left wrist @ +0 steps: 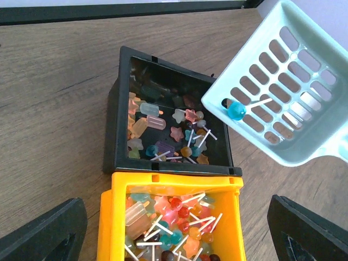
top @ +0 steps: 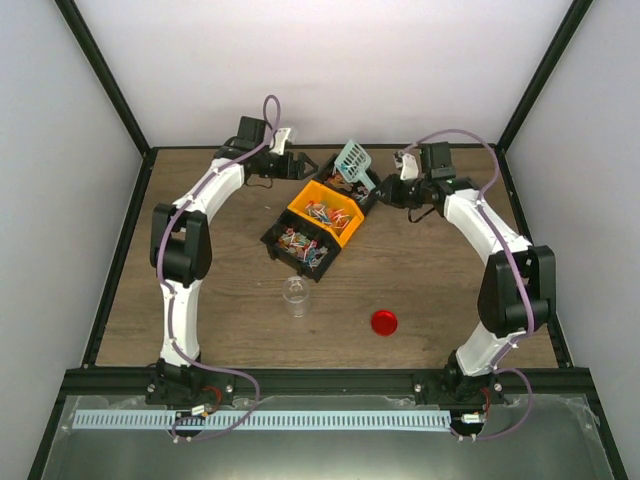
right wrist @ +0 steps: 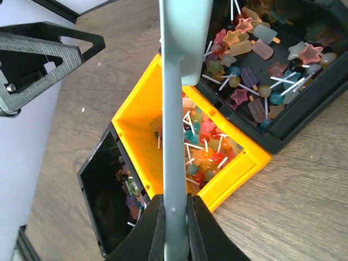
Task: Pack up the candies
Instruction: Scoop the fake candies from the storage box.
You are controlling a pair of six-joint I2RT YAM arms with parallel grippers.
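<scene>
Candies point(left wrist: 163, 133) heaped in three bins in a diagonal row mid-table: far bin point(left wrist: 117, 109) black, yellow bin point(left wrist: 111, 217) middle, near bin point(right wrist: 95, 174) black. One blue candy point(left wrist: 236, 111) lodged in scoop point(left wrist: 283, 92), tilted above far bin's far side. Scoop handle clamped in right gripper point(right wrist: 174, 215), long axis running leftward from gripper over bins. Heap well below scoop's lip, so likely a long dip down. Left gripper point(left wrist: 179, 231) spread wide, empty, off bins' far-left side. Jar point(top: 294, 296) near, close to bins; lid point(top: 384, 322) right of it.

A wood-grain table point(top: 430, 280) sits inside plain white walls point(top: 330, 70) edged by black frame bars point(top: 105, 75), evenly lit.
</scene>
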